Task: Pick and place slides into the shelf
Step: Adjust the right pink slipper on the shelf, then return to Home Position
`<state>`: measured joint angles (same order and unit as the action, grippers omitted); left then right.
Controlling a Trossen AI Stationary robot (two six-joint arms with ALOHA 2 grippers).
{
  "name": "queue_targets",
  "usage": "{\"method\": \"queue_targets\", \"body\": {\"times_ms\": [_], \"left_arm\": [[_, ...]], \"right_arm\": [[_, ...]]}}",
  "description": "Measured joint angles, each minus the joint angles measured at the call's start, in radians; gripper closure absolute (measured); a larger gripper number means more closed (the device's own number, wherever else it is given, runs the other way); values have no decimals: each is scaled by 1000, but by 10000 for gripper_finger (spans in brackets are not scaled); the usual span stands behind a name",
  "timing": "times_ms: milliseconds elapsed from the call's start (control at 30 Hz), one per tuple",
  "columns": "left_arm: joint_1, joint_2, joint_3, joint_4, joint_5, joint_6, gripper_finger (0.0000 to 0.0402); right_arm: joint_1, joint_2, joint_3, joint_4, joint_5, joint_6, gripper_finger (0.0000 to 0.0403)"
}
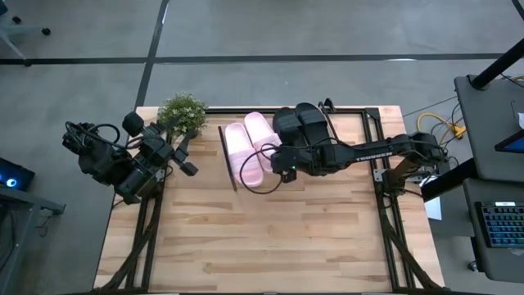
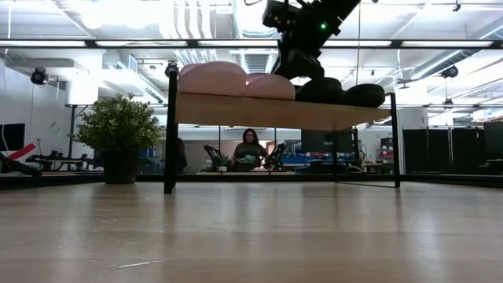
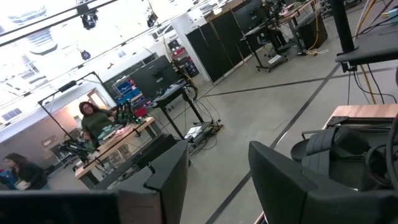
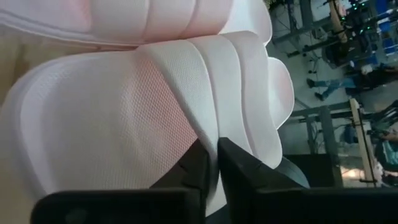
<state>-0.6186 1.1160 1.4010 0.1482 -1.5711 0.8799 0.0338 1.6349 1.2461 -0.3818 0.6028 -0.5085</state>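
The shelf [image 2: 275,112] is a slanted light wood board on a black rod frame at the table's far side. On it lie two pale pink slides [image 1: 244,156] [image 1: 260,131] at the left and two black slides [image 1: 288,123] [image 1: 312,119] at the right. My right gripper [image 1: 277,161] reaches in from the table's right to the near end of the right-hand pink slide [image 4: 155,112], fingers shut. My left gripper [image 3: 217,186] waits open at the table's left edge [image 1: 182,162], facing out into the room. My right gripper's shut fingers [image 4: 186,171] point at the ribbed strap of the right-hand pink slide [image 4: 205,81], which fills the wrist view just beyond their tips. I cannot tell whether they touch it. The slide lies on the shelf board.
A potted plant [image 1: 182,112] stands at the table's far left corner, beside the shelf's left post [image 2: 170,130]. Bare wooden tabletop [image 1: 270,238] spreads over the near half. People sit at desks in the room beyond [image 2: 250,149].
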Motion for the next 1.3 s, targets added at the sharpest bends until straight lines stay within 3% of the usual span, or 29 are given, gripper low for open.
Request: {"method": "queue_targets", "body": {"times_ms": [133,467,600,833,967,1067,1300], "left_arm": [[0,0,0,0,0,0,248],[0,0,0,0,0,0,248],[0,0,0,0,0,0,248],[0,0,0,0,0,-1,248],[0,2,0,1,0,-8,248],[0,2,0,1,0,-10,248],[0,0,2,2,1,-38,248]], "right_arm": [[0,-11,18,-26,-25,25,331],[0,-35,92,-145,-49,178,131],[0,-37,105,-241,-57,261,79],[17,-47,177,-274,-182,479,58],[20,-60,274,-251,-365,596,63],[20,-75,338,-180,-484,688,70],[27,-117,358,116,-629,757,76]]}}
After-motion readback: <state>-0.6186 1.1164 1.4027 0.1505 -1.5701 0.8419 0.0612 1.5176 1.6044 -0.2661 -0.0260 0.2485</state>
